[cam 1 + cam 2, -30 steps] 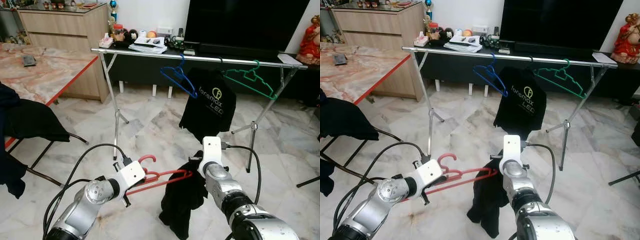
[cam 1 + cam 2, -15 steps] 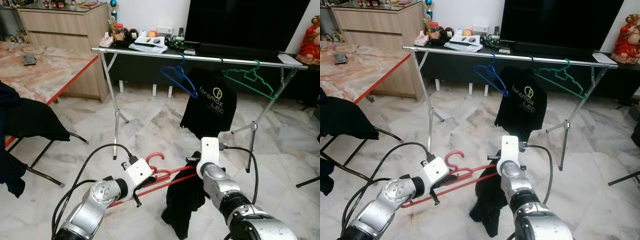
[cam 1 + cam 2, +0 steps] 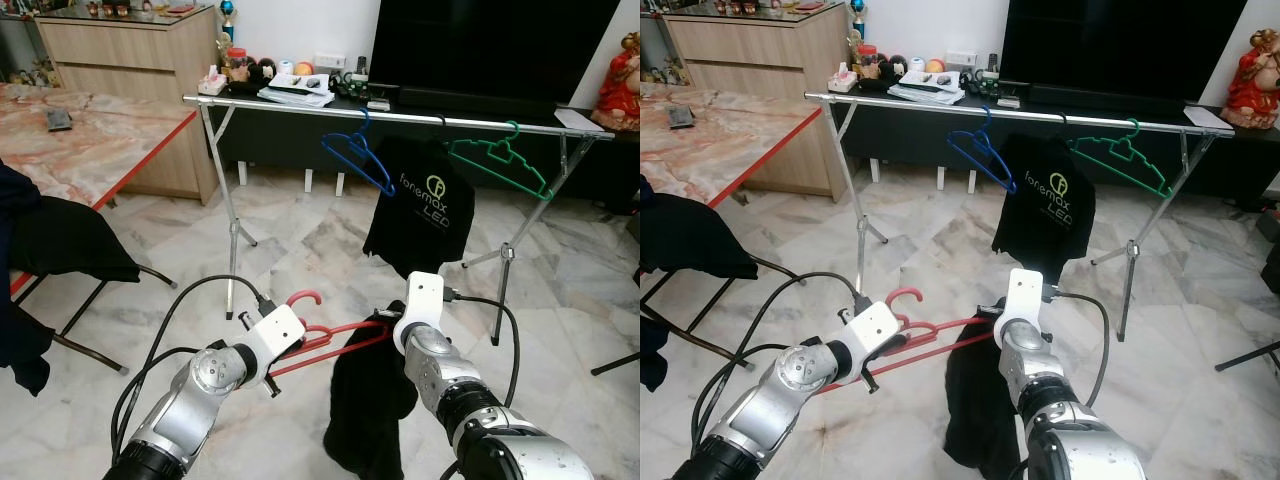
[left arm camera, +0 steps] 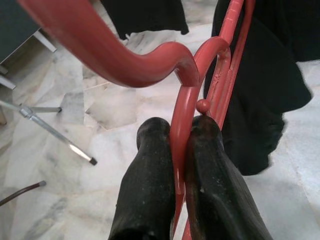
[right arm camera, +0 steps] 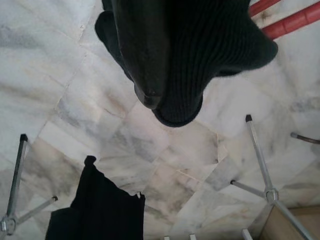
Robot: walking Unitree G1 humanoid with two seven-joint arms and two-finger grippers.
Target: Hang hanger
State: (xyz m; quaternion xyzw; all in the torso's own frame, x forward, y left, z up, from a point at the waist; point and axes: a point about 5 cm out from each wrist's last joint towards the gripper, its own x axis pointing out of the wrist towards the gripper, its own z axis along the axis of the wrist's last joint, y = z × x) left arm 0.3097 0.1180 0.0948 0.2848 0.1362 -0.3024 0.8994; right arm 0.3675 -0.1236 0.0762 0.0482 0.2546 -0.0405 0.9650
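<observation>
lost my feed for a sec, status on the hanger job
Left claw shut on red hanger. Right claw shut on black garment draped on it. Rail ahead, nothing between.

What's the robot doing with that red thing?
It is holding a red plastic hanger with the left arm. The left gripper has its fingers shut on the hanger near the hook, and the right gripper holds a black garment draped on the other end. The metal clothes rail stands ahead.
</observation>
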